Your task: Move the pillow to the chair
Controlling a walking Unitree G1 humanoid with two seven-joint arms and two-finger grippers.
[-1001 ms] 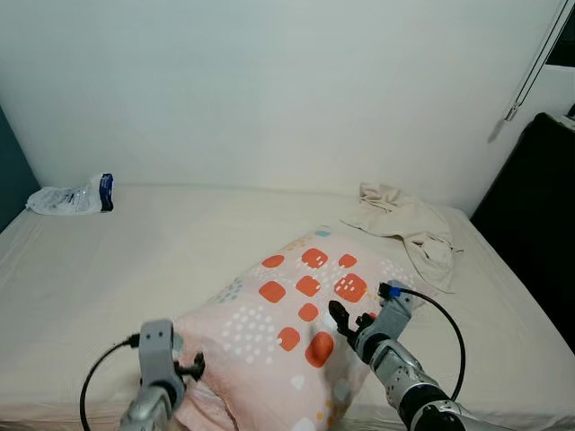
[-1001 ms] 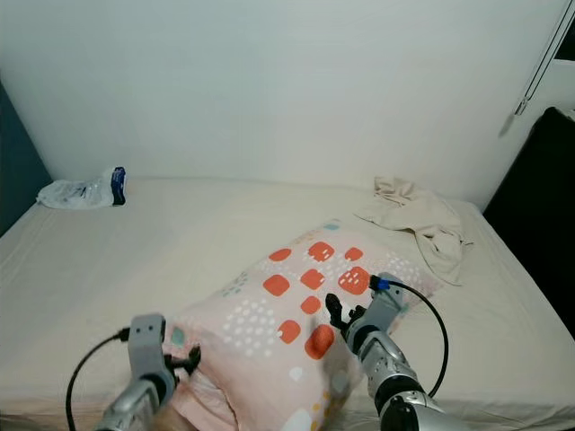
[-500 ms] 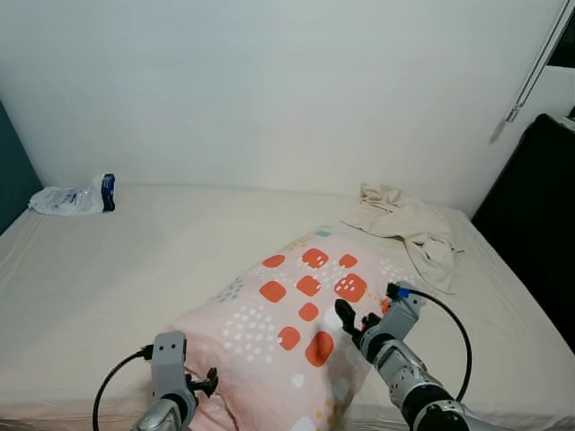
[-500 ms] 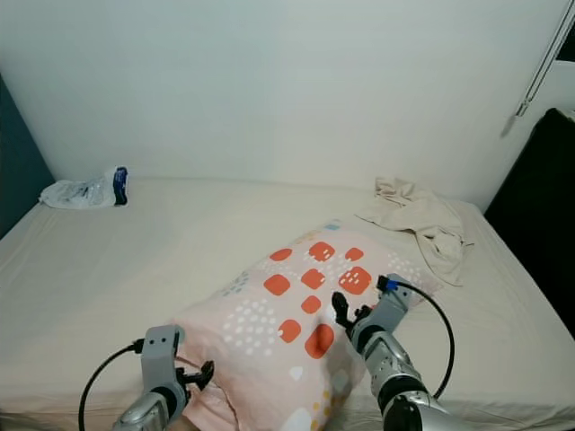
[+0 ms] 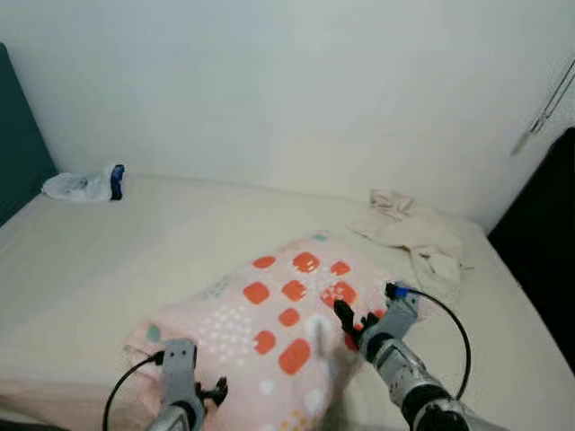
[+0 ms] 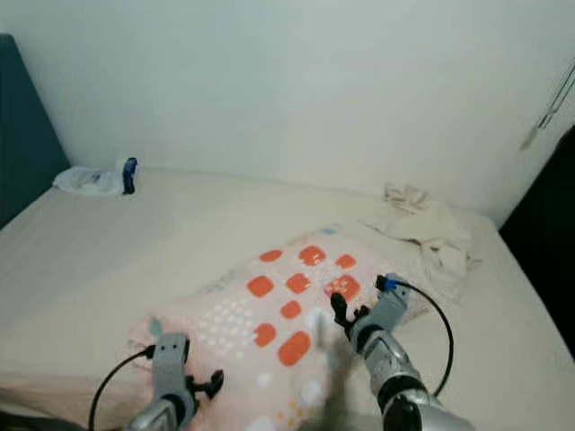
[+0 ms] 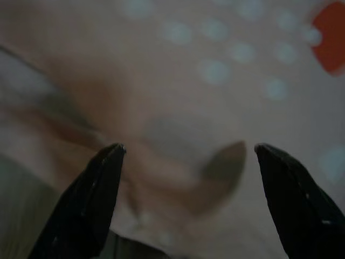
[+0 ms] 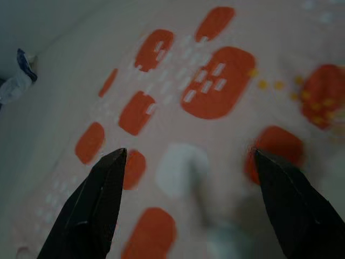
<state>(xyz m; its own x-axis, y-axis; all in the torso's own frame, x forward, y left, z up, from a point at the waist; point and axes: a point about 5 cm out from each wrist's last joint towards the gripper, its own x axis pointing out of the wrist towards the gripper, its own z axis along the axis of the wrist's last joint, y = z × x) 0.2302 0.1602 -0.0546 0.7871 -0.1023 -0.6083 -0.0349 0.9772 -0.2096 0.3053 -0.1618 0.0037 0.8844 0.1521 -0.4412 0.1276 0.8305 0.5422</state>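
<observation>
A pink pillow with orange squares and white dots lies slantwise on the cream bed, its near end at the front edge. My left gripper is open at the pillow's near left corner. In the left wrist view the pillow spans the gap between the spread fingers of the left gripper. My right gripper is open and hovers above the pillow's right side. The right wrist view has the patterned pillow close in front of the right gripper.
A crumpled beige cloth lies at the bed's back right. A clear plastic bag sits at the back left by the white wall. A dark teal panel stands at the left and a black object at the right.
The camera has shifted and the picture is blurred. My left gripper has moved right along the pillow's near corner. The right gripper stays above the pillow's right side.
</observation>
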